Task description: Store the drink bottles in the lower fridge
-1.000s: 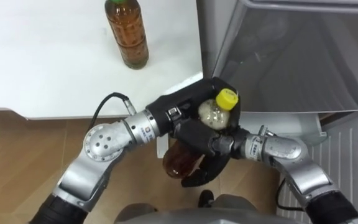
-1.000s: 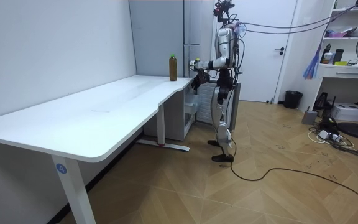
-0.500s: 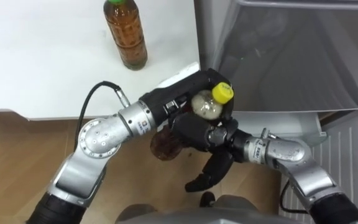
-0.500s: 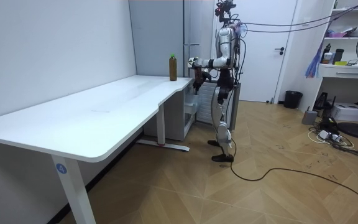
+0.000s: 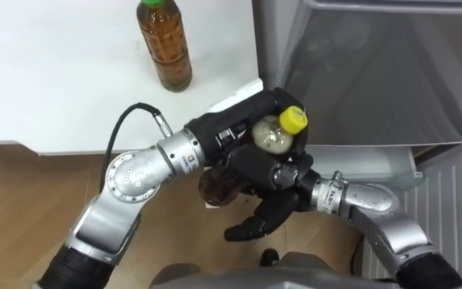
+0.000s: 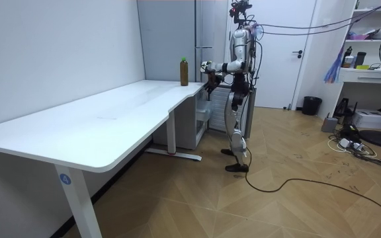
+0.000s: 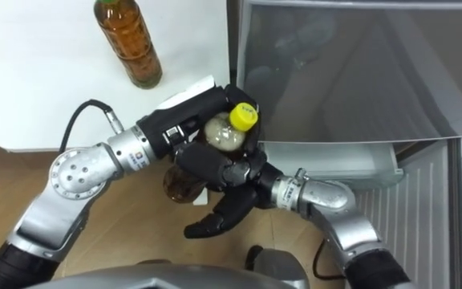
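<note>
I hold a bottle of brown drink with a yellow cap (image 5: 292, 120) tilted in front of my body, its brown base (image 5: 217, 185) pointing down and left. My left hand (image 5: 233, 132) is curled round the bottle's upper part. From the right, my right hand (image 5: 269, 178) lies against the bottle's near side, its fingers (image 5: 249, 228) stretched straight toward the lower left. A second bottle of brown drink with a green cap (image 5: 165, 45) stands upright on the white table (image 5: 62, 72). In the room view I stand at the table's far end beside the grey fridge (image 6: 207, 26).
The grey fridge front (image 5: 375, 72) rises right of the table's corner, close behind the held bottle. Below it at the right is a white ribbed part (image 5: 449, 197) of the lower fridge. Wooden floor (image 5: 22, 209) lies under my arms.
My right hand's fingers are still stretched down and left along the bottle. The held bottle has shifted a little left, with the left elbow swung outward.
</note>
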`<state>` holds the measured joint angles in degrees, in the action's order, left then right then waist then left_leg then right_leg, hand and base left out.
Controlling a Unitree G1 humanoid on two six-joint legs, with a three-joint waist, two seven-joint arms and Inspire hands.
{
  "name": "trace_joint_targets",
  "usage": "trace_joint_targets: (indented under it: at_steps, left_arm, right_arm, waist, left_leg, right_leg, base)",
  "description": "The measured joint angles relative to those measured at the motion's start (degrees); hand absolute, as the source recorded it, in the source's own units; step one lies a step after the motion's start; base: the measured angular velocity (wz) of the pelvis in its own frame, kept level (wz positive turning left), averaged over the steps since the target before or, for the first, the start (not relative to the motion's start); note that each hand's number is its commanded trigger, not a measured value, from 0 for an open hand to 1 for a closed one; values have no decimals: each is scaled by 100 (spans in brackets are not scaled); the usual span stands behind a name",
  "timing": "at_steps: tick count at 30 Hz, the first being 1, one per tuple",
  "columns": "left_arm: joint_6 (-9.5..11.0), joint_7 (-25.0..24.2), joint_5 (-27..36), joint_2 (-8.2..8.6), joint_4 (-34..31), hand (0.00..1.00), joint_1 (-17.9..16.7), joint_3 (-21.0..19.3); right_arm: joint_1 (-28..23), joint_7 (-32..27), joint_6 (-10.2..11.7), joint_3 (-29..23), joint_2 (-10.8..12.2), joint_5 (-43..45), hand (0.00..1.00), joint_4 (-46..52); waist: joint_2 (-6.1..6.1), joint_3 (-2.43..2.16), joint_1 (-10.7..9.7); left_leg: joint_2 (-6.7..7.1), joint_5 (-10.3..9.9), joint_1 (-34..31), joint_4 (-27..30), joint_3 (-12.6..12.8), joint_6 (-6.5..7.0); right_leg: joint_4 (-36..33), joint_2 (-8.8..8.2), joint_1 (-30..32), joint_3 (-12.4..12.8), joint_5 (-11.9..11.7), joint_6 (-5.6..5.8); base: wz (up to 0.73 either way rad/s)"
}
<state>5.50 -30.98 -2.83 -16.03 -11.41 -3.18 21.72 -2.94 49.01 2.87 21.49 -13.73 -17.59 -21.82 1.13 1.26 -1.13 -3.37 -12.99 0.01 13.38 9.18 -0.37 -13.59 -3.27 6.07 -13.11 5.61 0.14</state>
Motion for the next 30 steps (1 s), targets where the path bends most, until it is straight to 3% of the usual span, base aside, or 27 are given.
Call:
trace_joint_targets:
  at_steps: [8, 13, 19, 28, 29, 30]
  left_arm:
    - [-40, 0, 1, 26, 0, 100, -8, -14]
    - [-243, -2, 36, 49, 2, 100, -7, -17]
    - [-342, -1, 111, 54, 16, 100, -8, -89]
    - [-398, -1, 111, 54, 31, 100, -8, -83]
    - [-409, -1, 111, 55, 35, 100, -8, -79]
    - [-429, -1, 118, 66, 51, 100, -8, -79]
  right_arm:
    - [4, 115, -185, -1, 174, -673, 0, -295]
    - [13, 178, -372, 106, 244, -1387, 0, -661]
    - [7, 21, -539, 252, 242, -1845, 0, -704]
    - [6, -119, -545, 369, 239, -2052, 0, -703]
    - [7, -130, -545, 373, 240, -2058, 1, -703]
    - [7, -137, -545, 385, 239, -2084, 19, -704]
  waist:
    - [-83, -18, 4]
    - [-85, -22, 4]
    - [-76, -22, 16]
    - [-16, -35, 7]
    - [-14, -35, 7]
    - [-14, -35, 9]
  left_leg:
    - [12, -20, -144, 32, 0, 8]
    - [13, -20, -146, 21, 4, 8]
    - [16, -19, -146, 33, 20, 10]
    - [26, -19, -246, 64, 11, 10]
    - [27, -19, -247, 62, 12, 10]
    - [24, -19, -244, 53, 36, 10]
  right_leg:
    - [-10, -3, 132, -54, 0, 1]
    - [-10, 0, 178, 15, 0, 1]
    - [-13, -10, 175, 11, 0, 2]
    - [-5, -4, 257, -1, 1, 3]
    - [-5, -3, 260, -1, 1, 3]
    - [-5, -3, 262, -1, 1, 3]
  base:
    - [1]
    - [-3]
    - [-1]
    - [0]
    - [0]
    - [0]
